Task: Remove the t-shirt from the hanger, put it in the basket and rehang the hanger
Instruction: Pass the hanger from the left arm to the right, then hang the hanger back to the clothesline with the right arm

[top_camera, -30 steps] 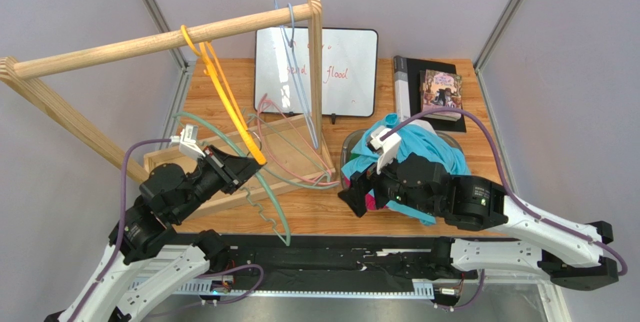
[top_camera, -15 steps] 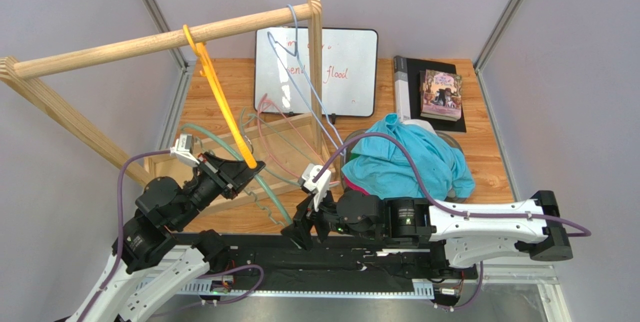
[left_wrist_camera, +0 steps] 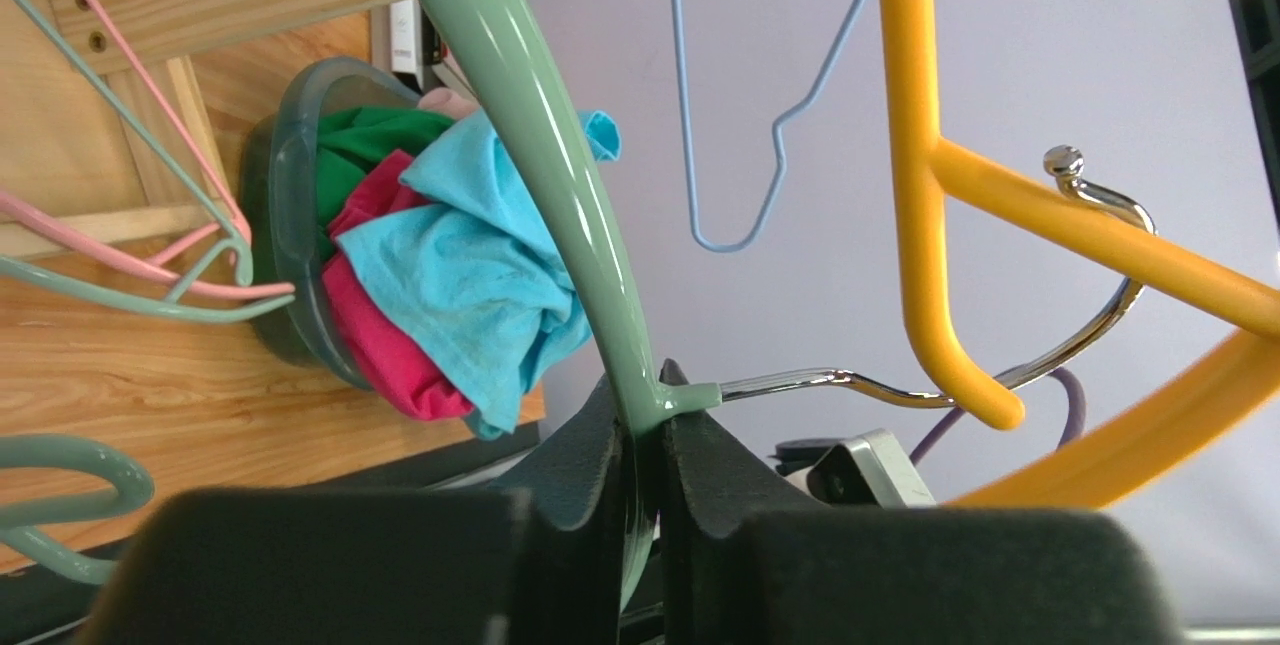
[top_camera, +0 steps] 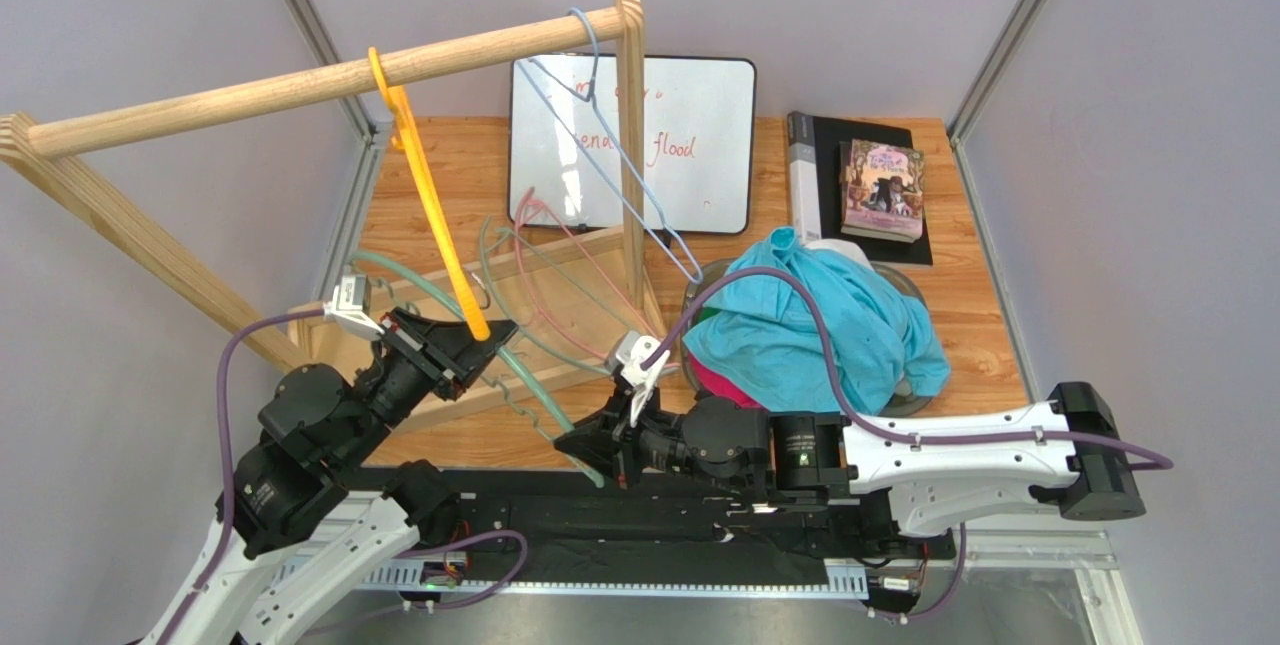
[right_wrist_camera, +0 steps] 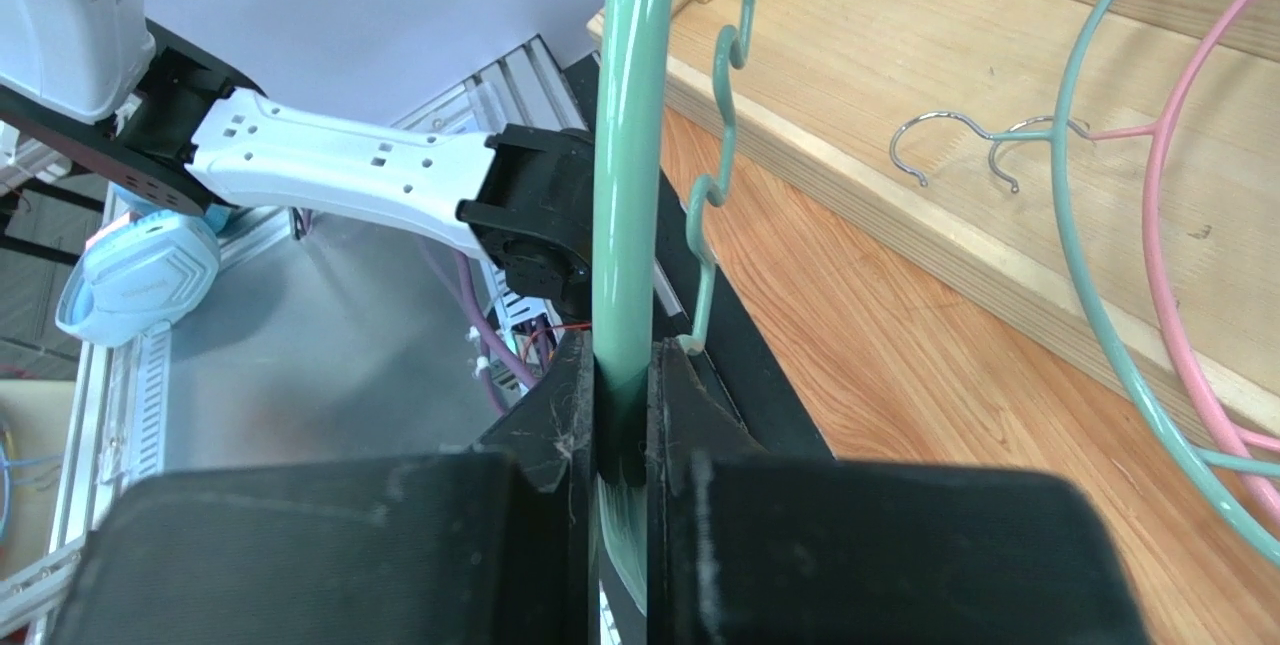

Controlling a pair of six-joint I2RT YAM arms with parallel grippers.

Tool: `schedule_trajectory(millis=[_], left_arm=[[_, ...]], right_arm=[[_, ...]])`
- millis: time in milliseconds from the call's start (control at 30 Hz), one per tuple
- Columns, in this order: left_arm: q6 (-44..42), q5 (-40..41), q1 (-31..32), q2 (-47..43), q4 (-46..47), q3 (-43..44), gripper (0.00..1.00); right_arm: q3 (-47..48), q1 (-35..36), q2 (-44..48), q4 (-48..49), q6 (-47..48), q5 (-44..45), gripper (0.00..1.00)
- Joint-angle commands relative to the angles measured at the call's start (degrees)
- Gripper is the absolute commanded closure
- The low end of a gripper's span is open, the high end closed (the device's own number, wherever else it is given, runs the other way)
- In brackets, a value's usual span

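Jaws of the left gripper (left_wrist_camera: 643, 428) and right gripper (right_wrist_camera: 619, 375) both clamp the green hanger (left_wrist_camera: 511, 90); the turquoise t-shirt (top_camera: 812, 323) lies heaped in a bowl (left_wrist_camera: 271, 225) on the worktop (top_camera: 962, 330).

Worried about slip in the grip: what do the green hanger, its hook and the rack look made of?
The green hanger is probably plastic: smooth and glossy, with light streaks along its moulded curve. Its hook looks like metal, chrome-bright and mirror-like. The rack is bare pale wood, matte with visible grain.
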State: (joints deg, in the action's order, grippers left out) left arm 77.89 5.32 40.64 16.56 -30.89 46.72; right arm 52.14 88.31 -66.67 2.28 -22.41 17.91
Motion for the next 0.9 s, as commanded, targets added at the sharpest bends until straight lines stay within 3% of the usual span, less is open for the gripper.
schedule_trajectory(millis=[0,33,100,367,433,467,600,733,867], left_arm=[[-3.17,-0.40,0.31,-0.47,-1.71,2.94,0.76],[-3.70,-0.57,0.31,-0.73,-2.23,2.85,0.67],[-5.81,-1.80,0.31,-1.78,-3.73,2.33,0.62],[-9.51,-3.75,0.31,-11.36,-9.42,-3.91,0.59],[-10.38,-2.08,0.31,-14.09,-12.94,-3.39,0.58],[-11.61,1.32,0.31,-15.92,-19.40,-1.91,0.58],[-12.58,3.73,0.40,-18.40,-25.61,-1.37,0.57],[-12.15,4.26,0.31,-20.07,-29.92,-3.21,0.57],[-10.57,4.43,0.31,-23.58,-31.94,-6.19,0.57]], right_arm=[[-1.34,-0.77,2.60,9.23,-3.77,8.18,1.00],[-2.30,-1.12,3.21,9.49,-4.13,8.10,1.00],[-3.44,-2.52,5.76,9.93,-5.71,8.37,1.00],[-3.36,-5.17,10.16,7.22,-4.22,2.30,1.00],[-1.00,-5.26,10.51,2.31,-3.09,4.92,1.00],[2.84,-5.34,9.64,-2.06,-0.03,7.46,1.00],[10.60,-5.26,6.74,-8.77,4.74,12.93,1.00],[19.20,-5.34,3.31,-10.54,9.57,18.11,1.00],[26.23,-7.18,-0.63,-12.39,11.95,17.78,1.00]])
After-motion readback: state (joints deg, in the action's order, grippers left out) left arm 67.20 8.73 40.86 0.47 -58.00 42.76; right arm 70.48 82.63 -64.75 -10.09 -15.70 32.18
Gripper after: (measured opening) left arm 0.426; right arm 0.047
